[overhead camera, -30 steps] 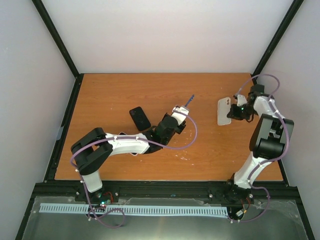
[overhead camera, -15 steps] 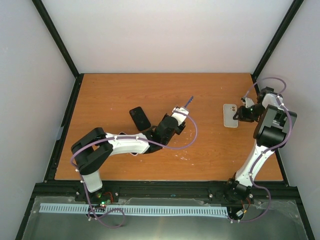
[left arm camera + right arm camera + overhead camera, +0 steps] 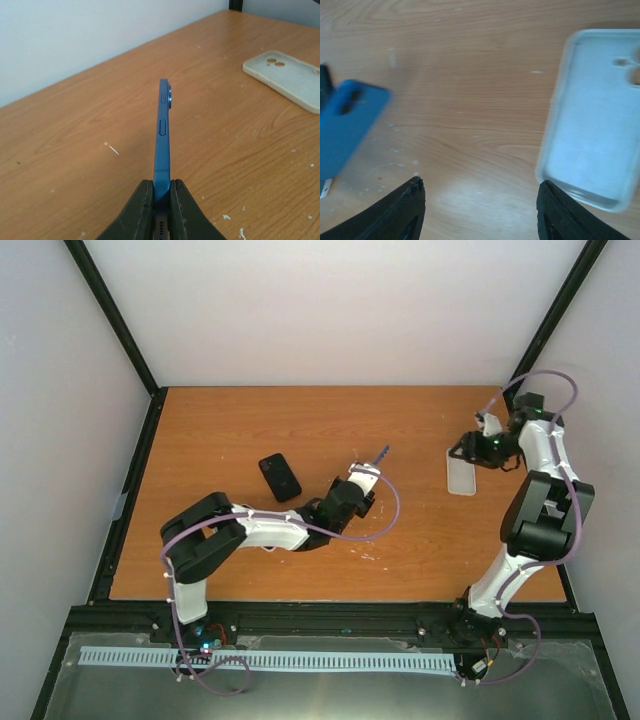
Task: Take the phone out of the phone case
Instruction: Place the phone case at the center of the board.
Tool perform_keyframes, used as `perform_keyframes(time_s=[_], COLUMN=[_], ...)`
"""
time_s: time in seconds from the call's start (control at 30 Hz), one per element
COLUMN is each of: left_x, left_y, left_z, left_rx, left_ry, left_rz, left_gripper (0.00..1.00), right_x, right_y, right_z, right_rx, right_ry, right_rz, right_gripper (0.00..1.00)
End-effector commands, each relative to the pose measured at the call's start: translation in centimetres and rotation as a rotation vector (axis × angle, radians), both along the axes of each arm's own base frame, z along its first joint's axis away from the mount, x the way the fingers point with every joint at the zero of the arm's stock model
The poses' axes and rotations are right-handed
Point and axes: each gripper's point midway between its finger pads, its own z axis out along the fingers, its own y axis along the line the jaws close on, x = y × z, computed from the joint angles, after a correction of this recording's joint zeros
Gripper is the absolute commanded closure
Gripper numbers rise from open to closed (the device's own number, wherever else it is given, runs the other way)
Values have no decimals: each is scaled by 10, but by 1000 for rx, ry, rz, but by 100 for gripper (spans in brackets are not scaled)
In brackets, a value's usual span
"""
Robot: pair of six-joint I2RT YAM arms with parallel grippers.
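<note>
The blue phone [image 3: 162,135] stands on its edge above the table, out of its case, and my left gripper [image 3: 161,192] is shut on its lower end. From above, the phone [image 3: 380,454] juts out past the left gripper [image 3: 366,472] near the table's middle. The pale translucent phone case [image 3: 460,473] lies flat and empty at the right, inner side up. It also shows in the left wrist view as the case [image 3: 287,80] at the far right. My right gripper [image 3: 467,451] hovers well above the case's far end, open and holding nothing. In its own view the gripper [image 3: 480,189] has the case [image 3: 597,115] beside its right finger.
A black phone-shaped slab [image 3: 280,477] lies on the table left of the left gripper. The wooden table [image 3: 250,420] is bounded by black frame posts and white walls. Small white specks dot the wood [image 3: 112,148].
My right gripper has opened and let go of the case, which now lies flat on the table. The right arm has drawn back toward the far side. The left arm shifted slightly, still holding the phone.
</note>
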Motion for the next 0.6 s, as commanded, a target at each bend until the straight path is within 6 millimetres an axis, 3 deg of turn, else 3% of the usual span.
perform_keyframes(time_s=[0.0, 0.17, 0.27, 0.43, 0.57], left_x=[9, 18, 22, 23, 25], left_y=[-29, -56, -67, -88, -113], left_z=[17, -2, -9, -25, -35], left_rx=[-170, -170, -169, -135, -117], left_ry=[-22, -12, -11, -25, -27], left_rz=[-5, -23, -25, -19, -17], left_gripper=[100, 100, 100, 100, 98], right_x=[-7, -4, 3, 12, 9], right_y=[60, 116, 139, 156, 153], right_z=[3, -5, -12, -32, -57], right_rx=[93, 127, 119, 118, 43], right_ry=[53, 94, 115, 176, 223], right_rz=[63, 158, 186, 139, 114], right_gripper=[40, 40, 40, 39, 42])
